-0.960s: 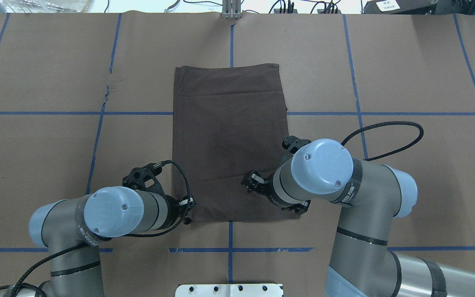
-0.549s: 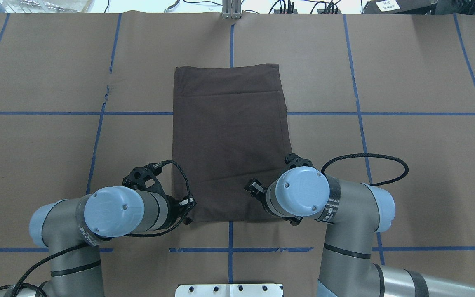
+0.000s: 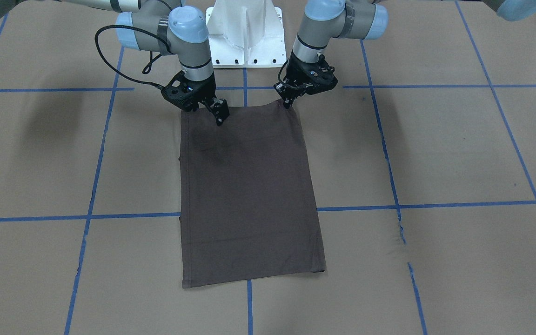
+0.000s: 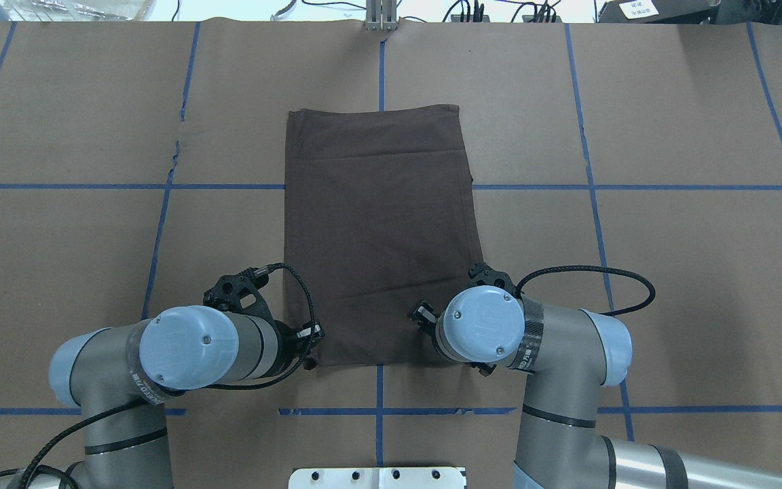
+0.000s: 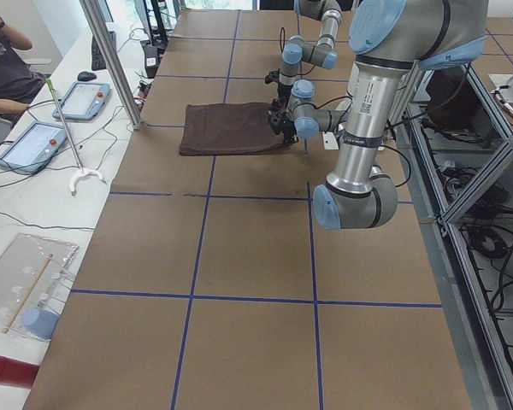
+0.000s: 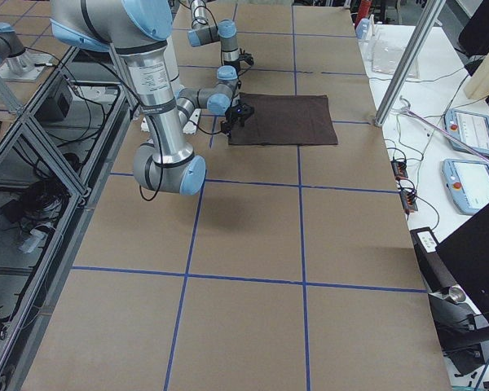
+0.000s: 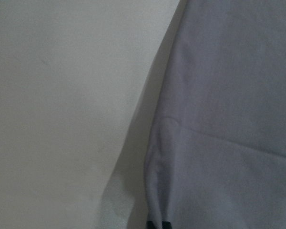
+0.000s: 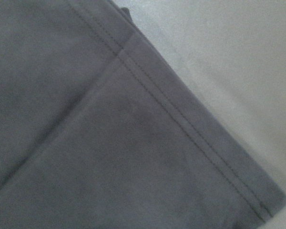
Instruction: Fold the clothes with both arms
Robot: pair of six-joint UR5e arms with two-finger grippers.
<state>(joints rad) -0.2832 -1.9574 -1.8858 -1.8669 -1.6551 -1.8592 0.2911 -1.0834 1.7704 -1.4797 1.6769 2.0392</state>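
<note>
A: Exterior front-facing first. Dark brown T-shirt [image 3: 249, 195] lies flat as a long folded rectangle, centre of frame, on the brown paper-covered table [image 3: 435, 149].
B: Grippers?
A: Left gripper [image 3: 288, 101] sits at the shirt's upper right corner, tips on the cloth edge. Right gripper [image 3: 220, 116] is over the upper left part, tips down at the fabric. Its jaw gap isn't readable.
B: Overhead exterior?
A: Shirt mid-frame. Left gripper at its lower left corner. Right gripper near the lower right, mostly hidden under its own wrist.
B: Side views?
A: Exterior left: shirt small, upper middle, both grippers at its right-hand end. Exterior right: shirt upper middle, grippers at its left-hand end. Too small for jaws.
B: Wrist cameras?
A: Left wrist-mounted: cloth fills the right half and puckers into dark fingertips [image 7: 152, 225] pressed together at the bottom edge, so the jaws are closed on the T-shirt's edge. Right wrist-mounted: a hemmed corner of the shirt fills most of the frame, table at upper right. Can't tell its jaws here either.
</note>
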